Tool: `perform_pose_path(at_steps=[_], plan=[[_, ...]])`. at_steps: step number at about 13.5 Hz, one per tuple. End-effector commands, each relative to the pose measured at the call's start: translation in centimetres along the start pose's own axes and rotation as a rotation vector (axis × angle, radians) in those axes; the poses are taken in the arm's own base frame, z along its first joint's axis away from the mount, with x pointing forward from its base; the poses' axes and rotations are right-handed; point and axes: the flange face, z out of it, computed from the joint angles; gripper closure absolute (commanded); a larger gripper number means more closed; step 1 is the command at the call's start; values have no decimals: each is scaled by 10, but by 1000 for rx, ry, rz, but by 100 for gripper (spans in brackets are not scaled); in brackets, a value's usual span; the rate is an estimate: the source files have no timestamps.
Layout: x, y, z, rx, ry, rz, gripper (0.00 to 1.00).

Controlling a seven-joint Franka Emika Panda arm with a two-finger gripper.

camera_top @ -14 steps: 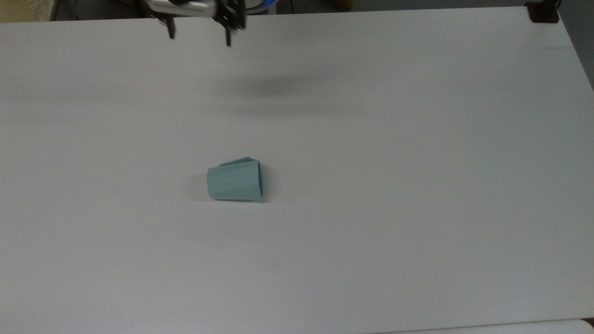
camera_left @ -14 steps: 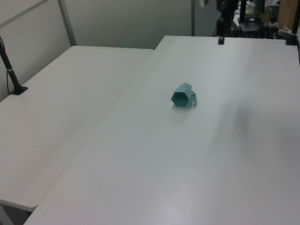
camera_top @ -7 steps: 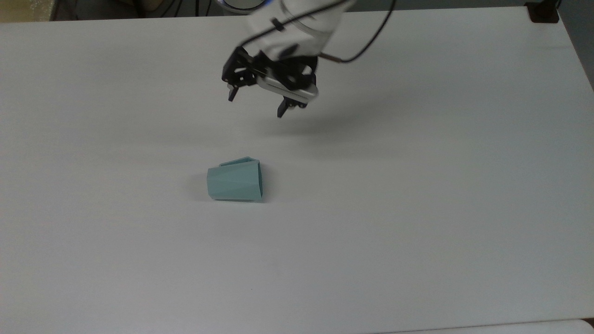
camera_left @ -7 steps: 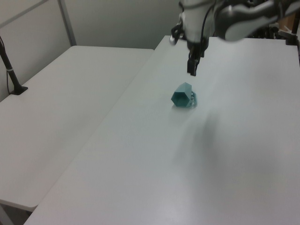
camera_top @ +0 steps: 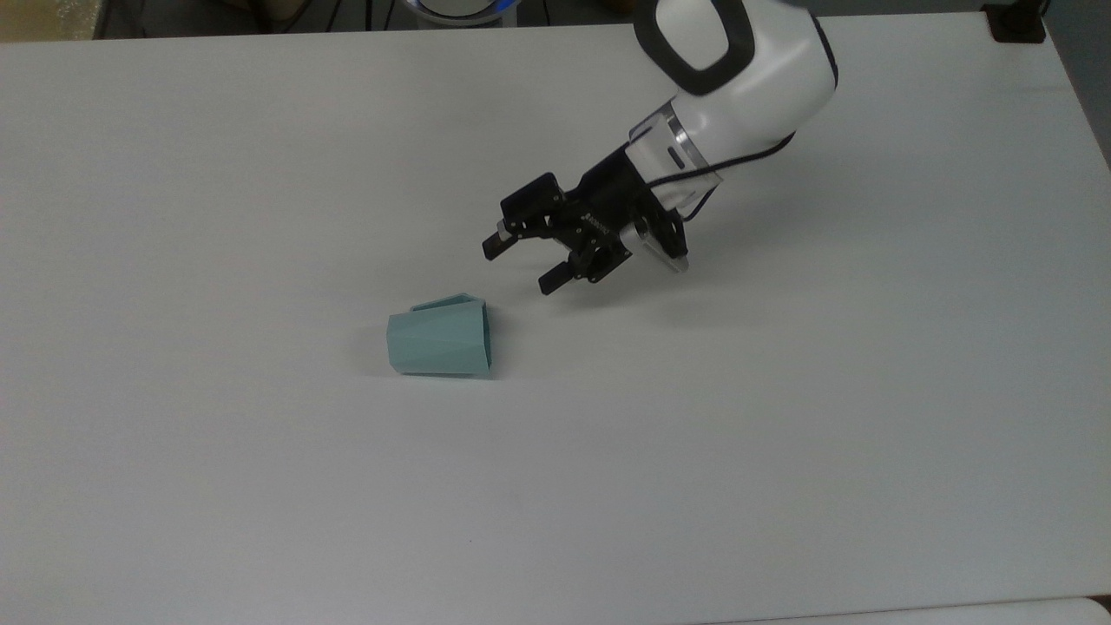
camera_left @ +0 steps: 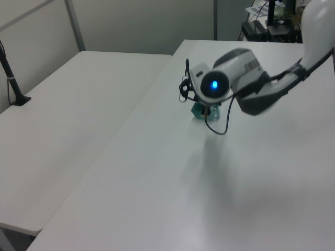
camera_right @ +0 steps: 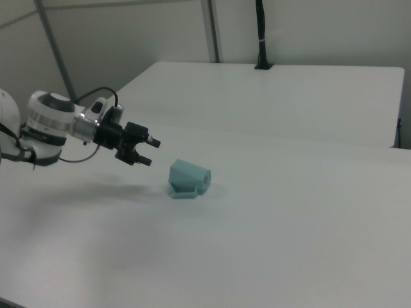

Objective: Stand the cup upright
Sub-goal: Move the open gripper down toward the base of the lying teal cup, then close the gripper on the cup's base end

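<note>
We see the cup (camera_top: 440, 341) lying on its side near the middle of the white tabletop (camera_top: 781, 417), its wider rim turned toward the top view's right and its narrower base toward the top view's left. Its flat handle lies along the side that is uppermost in the top view. In the right view the cup (camera_right: 188, 178) rests with its handle down against the tabletop (camera_right: 289, 244). The gripper (camera_top: 522, 263) hangs near the cup's rim, up and to the top view's right of it, apart from it. Its two black fingers (camera_top: 496, 246) stand spread with a clear gap between them, grasping nothing. In the right view the gripper (camera_right: 148, 150) points toward the cup from the right view's left. In the left view the arm's wrist covers most of the cup (camera_left: 198, 111).
</note>
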Motion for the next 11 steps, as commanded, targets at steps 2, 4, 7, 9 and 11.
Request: perform_pose_path(at_steps=[2, 4, 7, 9, 11], plan=[[3, -50, 35, -129, 41, -69, 0], [4, -54, 51, -139, 50, -86, 0], [11, -51, 66, -132, 62, -83, 1], [13, -43, 79, -135, 53, -76, 4], [13, -39, 87, -138, 48, -78, 8]])
